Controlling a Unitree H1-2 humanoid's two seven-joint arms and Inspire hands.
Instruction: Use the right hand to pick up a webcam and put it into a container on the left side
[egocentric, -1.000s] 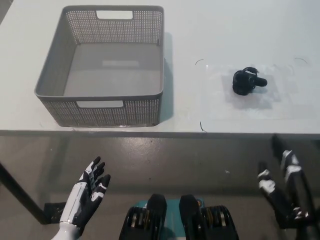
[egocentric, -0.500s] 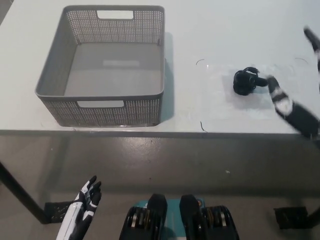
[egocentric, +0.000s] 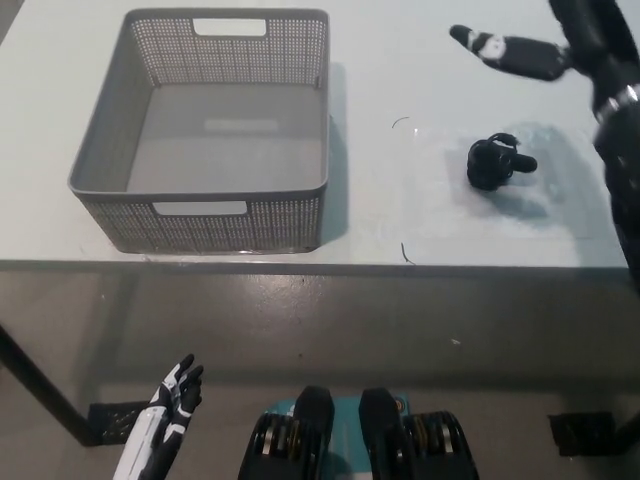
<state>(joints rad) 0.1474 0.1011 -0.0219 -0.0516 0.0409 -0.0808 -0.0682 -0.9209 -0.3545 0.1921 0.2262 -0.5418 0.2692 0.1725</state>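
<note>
Webcam: a small black webcam (egocentric: 497, 163) lies on the white table (egocentric: 420, 60), right of centre in the upper half of the frame, on a faint glossy patch of the tabletop. Nothing touches it.

Container: a grey perforated basket (egocentric: 215, 222) with cut-out handles stands on the table in the upper left of the frame. Its inside is bare. It sits well apart from the webcam, to the left of it.

Right hand: the black right hand (egocentric: 545, 50) is in the upper right corner of the frame, above the table and further up the picture than the webcam. One finger with a white patch stretches out to the left; the rest of the hand runs out of the frame, so how wide it stands cannot be told. It holds nothing that shows, and it is clear of the webcam.

Right arm: it runs down the right edge of the frame, passing to the right of the webcam.

Left hand: the white left hand (egocentric: 170, 408) rests at the lower left of the frame, below the table edge, fingers spread and empty.
</note>
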